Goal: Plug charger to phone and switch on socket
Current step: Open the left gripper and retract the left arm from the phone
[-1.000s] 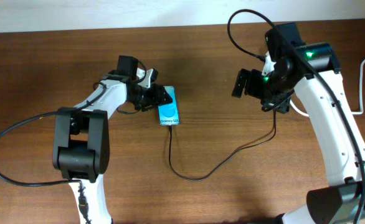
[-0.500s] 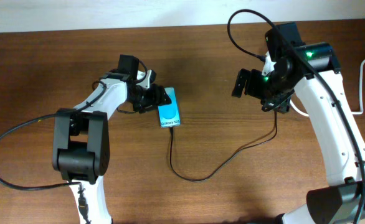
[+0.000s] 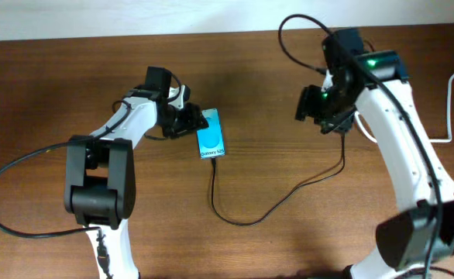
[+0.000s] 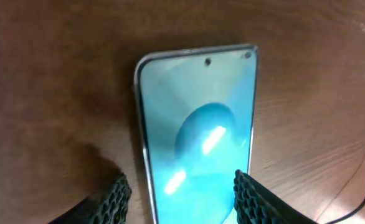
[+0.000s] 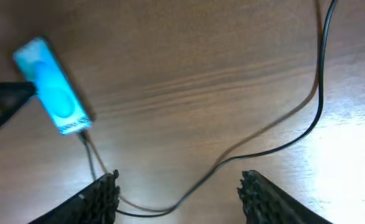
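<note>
The phone (image 3: 210, 136) lies flat on the table (image 3: 95, 62), blue screen up. Its long side runs away from the robot, and its bottom end points back at the robot. The tip of the charger (image 3: 250, 221) sits right at that bottom end and looks plugged in.

The left gripper (image 3: 192, 121) is at the phone's far end. Its fingers (image 4: 117, 199) are apart, at the phone's left edge. A thin strip of table shows beside one finger, so it does not seem to squeeze.

The black cable runs from the phone across to the right arm and goes under it. The socket is hidden there. Only its thick white cord (image 3: 453, 93) shows.

The right gripper (image 3: 306, 106) is spread wide and holds nothing. The switch is probably the right arm's job, since it is much nearer. But this gripper faces the phone, so it likely has to turn back first.
</note>
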Motion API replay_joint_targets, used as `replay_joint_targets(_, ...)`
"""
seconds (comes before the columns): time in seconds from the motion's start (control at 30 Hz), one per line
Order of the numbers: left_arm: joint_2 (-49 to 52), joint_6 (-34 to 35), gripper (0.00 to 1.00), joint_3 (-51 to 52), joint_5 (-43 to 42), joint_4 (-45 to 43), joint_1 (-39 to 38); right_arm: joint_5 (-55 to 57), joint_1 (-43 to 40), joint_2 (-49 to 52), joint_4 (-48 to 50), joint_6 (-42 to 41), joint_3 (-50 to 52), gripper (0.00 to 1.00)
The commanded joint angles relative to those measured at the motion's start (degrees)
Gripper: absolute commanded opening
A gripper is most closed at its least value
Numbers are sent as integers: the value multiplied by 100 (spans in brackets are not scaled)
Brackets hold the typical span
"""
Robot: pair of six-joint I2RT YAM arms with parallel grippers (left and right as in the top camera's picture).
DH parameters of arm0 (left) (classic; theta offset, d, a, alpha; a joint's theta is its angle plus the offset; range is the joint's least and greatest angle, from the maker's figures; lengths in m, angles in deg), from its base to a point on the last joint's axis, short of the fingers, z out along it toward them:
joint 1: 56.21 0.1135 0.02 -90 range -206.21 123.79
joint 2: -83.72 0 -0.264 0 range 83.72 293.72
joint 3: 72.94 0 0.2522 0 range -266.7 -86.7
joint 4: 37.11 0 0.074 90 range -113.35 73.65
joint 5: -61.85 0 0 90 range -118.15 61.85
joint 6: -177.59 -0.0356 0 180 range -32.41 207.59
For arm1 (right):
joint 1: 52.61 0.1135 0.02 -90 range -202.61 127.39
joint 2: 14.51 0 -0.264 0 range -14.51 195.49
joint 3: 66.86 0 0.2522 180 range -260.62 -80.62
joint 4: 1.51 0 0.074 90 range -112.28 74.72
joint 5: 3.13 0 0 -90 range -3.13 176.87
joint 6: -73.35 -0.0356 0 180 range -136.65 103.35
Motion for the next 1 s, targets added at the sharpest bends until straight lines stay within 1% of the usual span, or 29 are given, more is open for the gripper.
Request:
replay_joint_targets(0.0, 55, -87, 56, -323, 181, 625, 42, 92, -15, 177, -4, 35, 98, 66)
replay_joint_targets(0.03, -103, -111, 56, -363, 201, 682, 42, 94, -15, 177, -20, 35, 98, 71)
replay_joint_targets(0.07, -411, -107, 56, -365, 317, 752, 42, 101, -15, 177, -66, 66, 98, 73)
replay_joint_targets(0.13, -1154, -125, 57, -365, 844, 1185, 39, 107, -15, 177, -179, 164, 98, 73)
replay_joint_targets(0.2, -1797, -149, 56, -365, 1349, 1746, 39, 131, -15, 177, -278, 236, 98, 74)
replay_joint_targets(0.27, -2660, -149, 54, -365, 2006, 2568, 39, 573, -15, 177, -369, 236, 181, 75)
replay_joint_targets(0.37, -3814, -149, 52, -361, 2339, 3397, -20, 529, -15, 177, -496, 232, 708, 75)
replay_joint_targets(0.43, -4503, -127, 51, -361, 2721, 3657, -251, 529, -15, 177, -498, 229, 981, 75)
replay_joint_targets(0.47, -5259, 109, 51, -302, 3265, 3910, -614, 527, -15, 177, -496, 227, 1257, 75)
replay_joint_targets(0.5, -5665, 264, 51, -184, 3646, 4011, -785, 450, -15, 177, -498, 229, 1421, 75)
replay_joint_targets(0.53, -6109, 385, 53, 2, 3869, 4092, -903, 354, -13, 177, -498, 232, 1539, 75)
replay_joint_targets(0.57, -6459, 409, 54, 181, 3864, 4092, -935, 334, -9, 177, -503, 234, 1615, 75)
replay_joint_targets(0.6, -7060, 422, 56, 525, 3891, 4089, -933, 330, 20, 168, -533, 234, 1622, 75)
replay_joint_targets(0.63, -7451, 422, 60, 761, 3958, 4089, -933, 326, 61, 138, -568, 232, 1620, 75)
replay_joint_targets(0.67, -7855, 420, 80, 1021, 3993, 4048, -933, 262, 157, 79, -629, 232, 1622, 75)
replay_joint_targets(0.7, -8177, 420, 94, 1198, 3993, 4079, -933, 203, 286, -7, -710, 229, 1622, 74)
replay_joint_targets(0.73, -8310, 417, 99, 1246, 3995, 4179, -933, 203, 398, -92, -804, 229, 1620, 72)
replay_joint_targets(0.8, -8327, 420, 99, 1261, 4218, 4546, -933, 205, 647, -435, -1019, 164, 1622, 70)
replay_joint_targets(0.9, -8332, 549, 99, 1300, 4236, 4822, -933, 208, 994, -1331, -1360, -144, 1622, 70)
replay_joint_targets(0.93, -8334, 715, 99, 1300, 4304, 4962, -933, 210, 1062, -1582, -1425, -181, 1622, 70)
replay_joint_targets(0.97, -8389, 951, 99, 1311, 4446, 5066, -933, 249, 1158, -2162, -1631, -407, 1624, 70)
